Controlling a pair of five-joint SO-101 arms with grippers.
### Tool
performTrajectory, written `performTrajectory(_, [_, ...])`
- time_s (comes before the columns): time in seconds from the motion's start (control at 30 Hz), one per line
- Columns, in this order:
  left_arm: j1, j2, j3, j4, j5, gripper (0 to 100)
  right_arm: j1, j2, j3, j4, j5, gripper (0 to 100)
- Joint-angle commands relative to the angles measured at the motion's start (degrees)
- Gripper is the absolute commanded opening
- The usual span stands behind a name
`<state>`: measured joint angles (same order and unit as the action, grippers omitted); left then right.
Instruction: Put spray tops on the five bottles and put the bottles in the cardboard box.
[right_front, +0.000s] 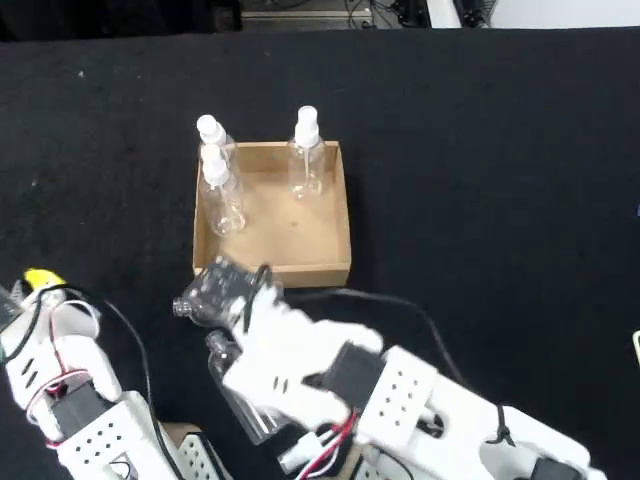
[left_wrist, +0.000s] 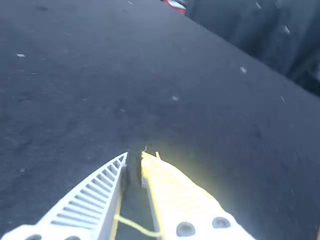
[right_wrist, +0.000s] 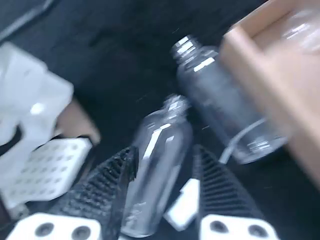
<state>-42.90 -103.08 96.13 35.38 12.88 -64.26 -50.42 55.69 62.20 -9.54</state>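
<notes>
Currently cardboard box (right_front: 270, 268) holds three capped bottles (right_front: 308, 160); right hand (right_wrist: 164, 151) spread around uncapped bottle (right_wrist: 157, 175), left hand (left_wrist: 134, 156) clenched.

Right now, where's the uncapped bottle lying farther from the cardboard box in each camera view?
High view: the uncapped bottle lies low in the picture, partly under the right arm.
Left wrist view: faces black tabletop past the left gripper.
Right wrist view: it lies between the fingers of the right gripper.
Shared landmark: the cardboard box, with the other uncapped bottle beside its wall.

White arms (right_front: 420, 400), red wiring (right_front: 338, 432), ribbed jaws.
</notes>
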Motion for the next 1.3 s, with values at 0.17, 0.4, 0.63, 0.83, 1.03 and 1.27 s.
performTrajectory(0.17, [-2.95,-0.26,1.10,-2.64,2.11,3,-6.77,-2.07,7.43,-7.82,-6.07,25.8])
performTrajectory(0.4, [-2.86,0.00,1.27,-3.87,2.02,3,-7.03,-2.07,15.78,-18.20,-6.07,25.8])
performTrajectory(0.63, [-2.51,0.00,1.27,-3.87,1.85,3,-7.03,-2.07,26.68,-27.25,-5.80,25.8])
performTrajectory(0.83, [-2.51,0.09,1.27,-3.87,1.76,3,-6.86,-2.07,27.21,-27.60,-5.54,22.5])
performTrajectory(1.03, [-2.51,0.09,1.27,-3.78,1.76,3,-5.80,-2.51,25.89,-25.93,7.30,4.8])
performTrajectory(1.27, [-2.51,0.09,1.27,-3.78,1.76,3,5.63,-2.51,0.40,2.02,16.70,4.3])
